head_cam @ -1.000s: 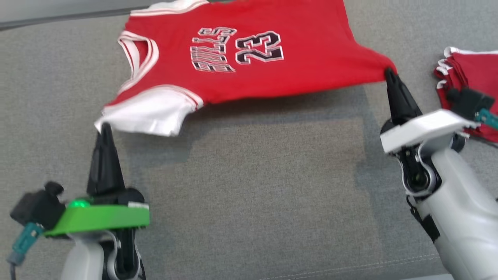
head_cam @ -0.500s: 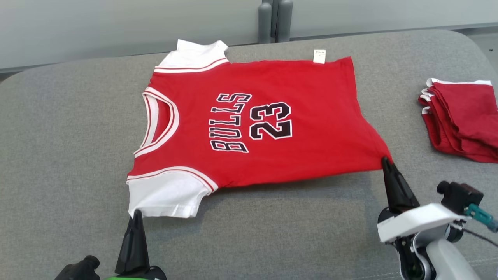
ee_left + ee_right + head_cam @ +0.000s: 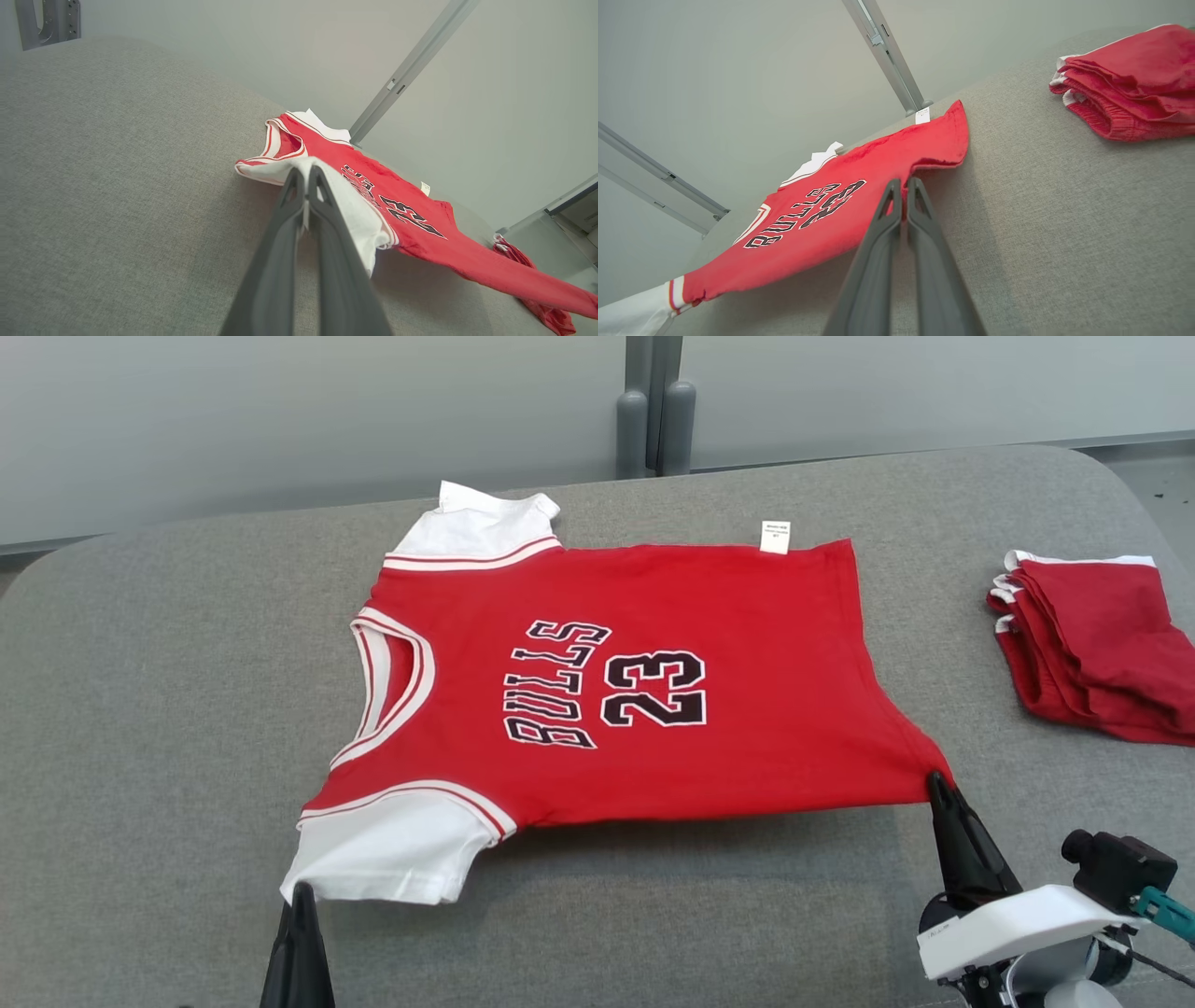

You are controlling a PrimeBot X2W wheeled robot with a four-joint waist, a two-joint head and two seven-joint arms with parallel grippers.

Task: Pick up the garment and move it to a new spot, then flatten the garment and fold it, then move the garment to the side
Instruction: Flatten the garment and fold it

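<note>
The garment [image 3: 644, 672] is a red jersey with white sleeves and "BULLS 23" on its front, spread over the grey padded table [image 3: 168, 691]. Its far edge lies on the cloth; the near edge hangs slightly raised. My left gripper [image 3: 301, 893] is shut on the near white sleeve's corner, which the left wrist view shows pinched between the fingers [image 3: 303, 175]. My right gripper [image 3: 934, 782] is shut on the near red hem corner [image 3: 903, 184]. The jersey [image 3: 822, 214] stretches taut between both grips.
A stack of folded red garments [image 3: 1092, 644] lies at the table's right edge, also seen as a red pile [image 3: 1129, 84] in the right wrist view. A grey wall with a vertical post [image 3: 653, 420] stands behind the table. Bare grey cloth spreads left of the jersey.
The head camera has tilted up, showing the whole table and wall. Both grippers, still pinching the jersey's near corners, have drawn back toward me, and the jersey has settled flatter on the table.
</note>
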